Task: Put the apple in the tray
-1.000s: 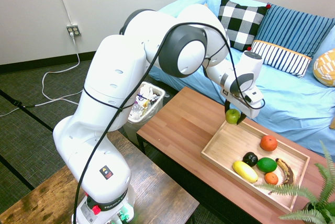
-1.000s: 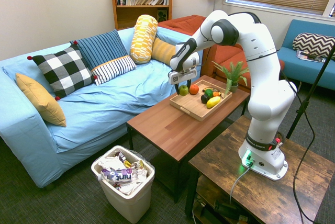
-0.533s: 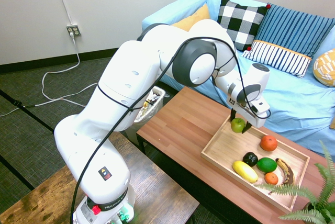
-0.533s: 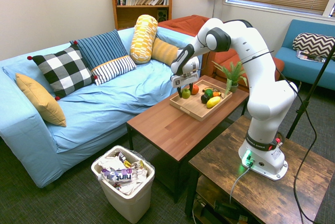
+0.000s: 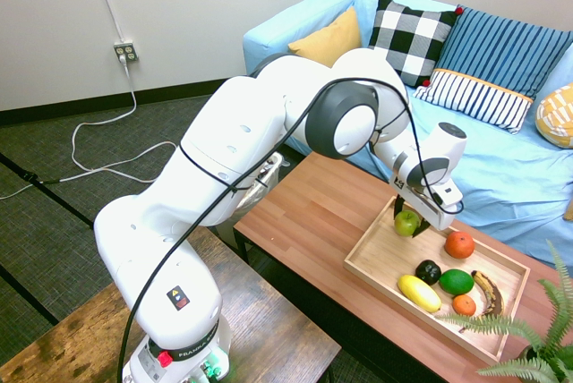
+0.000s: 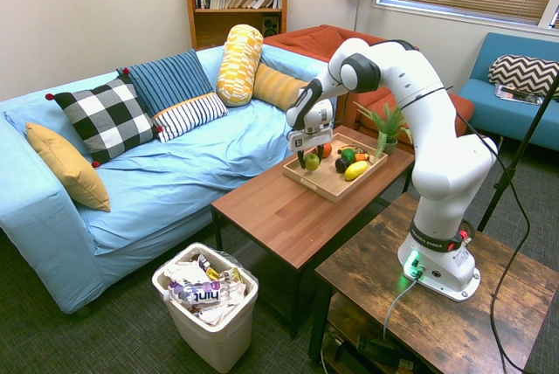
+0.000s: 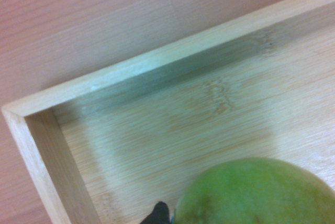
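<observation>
The small, round, light yellow-green apple (image 5: 406,223) has a smooth, matte skin that shades to a slightly darker green on one side; in the wrist view it (image 7: 256,192) fills the lower corner as a blurred green dome. The white arm's two-finger gripper (image 5: 414,219) points straight down with its dark fingers clenched on the apple from either side. The apple hangs inside the large, shallow, rectangular light-wood tray (image 5: 387,271), close to the tray's corner nearest the blue sofa (image 5: 501,168). Whether it already rests on the tray floor or sits just above it is hard to judge from these angles. From the second exterior view the apple (image 6: 311,162) sits at the tray's (image 6: 323,183) sofa-side end, apart from the other fruit (image 6: 352,162) grouped at the tray's opposite end.
</observation>
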